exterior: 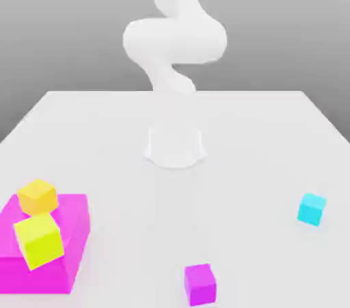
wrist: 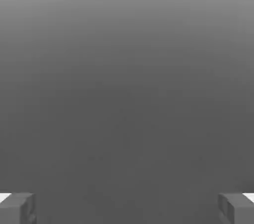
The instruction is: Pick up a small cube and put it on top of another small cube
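stretching pale and smooth toward the camera, the table (exterior: pixel 253 136) filled most of the exterior view, its far edge straight and its sides spreading wider toward the front. behind it the room was plain grey, darker low down and lighter higher up. the white robot arm (exterior: pixel 175 40) rose from a round-footed base (exterior: pixel 175 146) on the tabletop.

the light blue cube (exterior: pixel 312 210) sat on bare table at the exterior view's right, well apart from everything else. it was small, plain and evenly coloured, turned a little so that more than one face showed, its top a shade brighter. the orange-yellow cube (exterior: pixel 38 197), similar in size, was at the exterior view's left, on the magenta box (exterior: pixel 78 221). the lime-yellow cube (exterior: pixel 39 240) looked bigger and overlapped it from in front; whether the two touched could not be told.

counted up, there were four cubes, one box, one table and one arm. the fourth, the small magenta cube (exterior: pixel 200 285), lay near the front, between the box and the blue one. in the hand view the gripper (wrist: pixel 127 209) stood wide open, with nothing between its fingers.
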